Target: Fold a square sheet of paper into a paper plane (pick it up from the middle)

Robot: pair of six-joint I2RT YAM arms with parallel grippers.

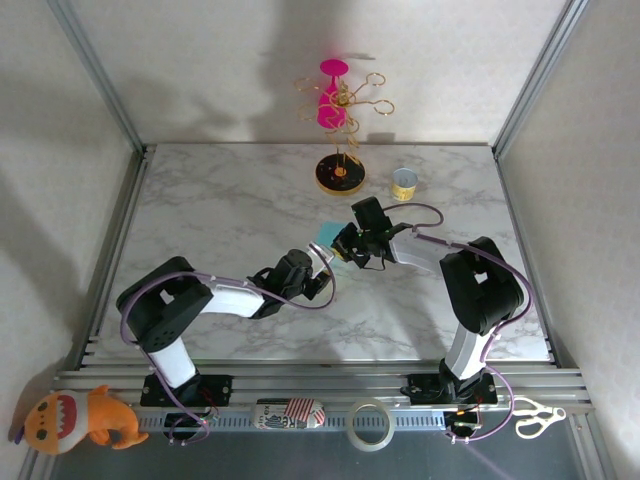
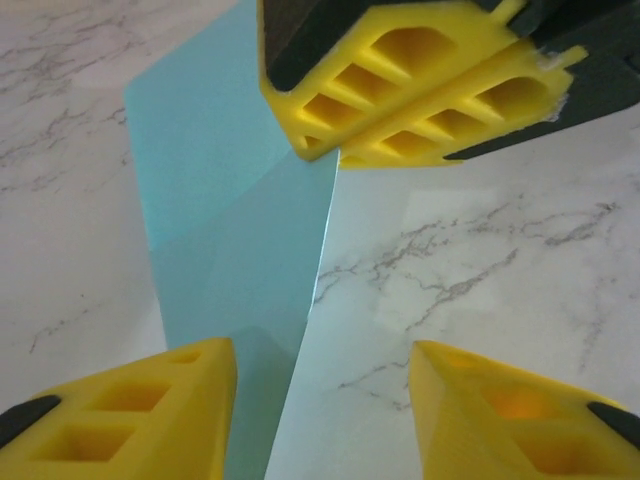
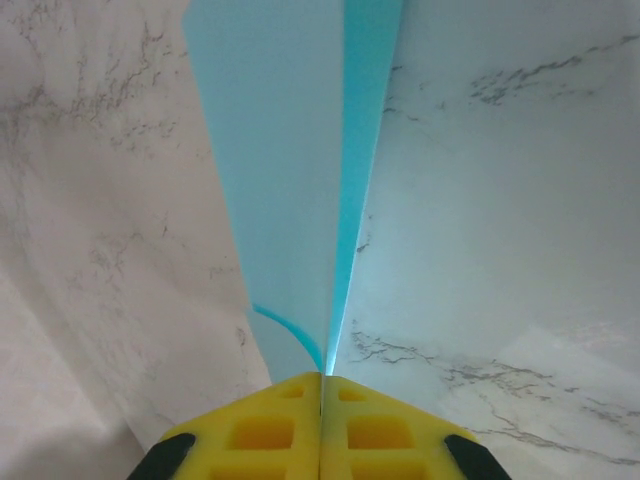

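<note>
From above, the paper (image 1: 327,235) is just a teal scrap mid-bench (image 1: 220,200). The right wrist view shows it folded double, with the right gripper (image 3: 322,385) clamping its edge, jaws together. The left gripper (image 2: 320,370) has its jaws apart, the paper beside one. The bench is white marble, the walls (image 1: 200,60) pale.
</note>
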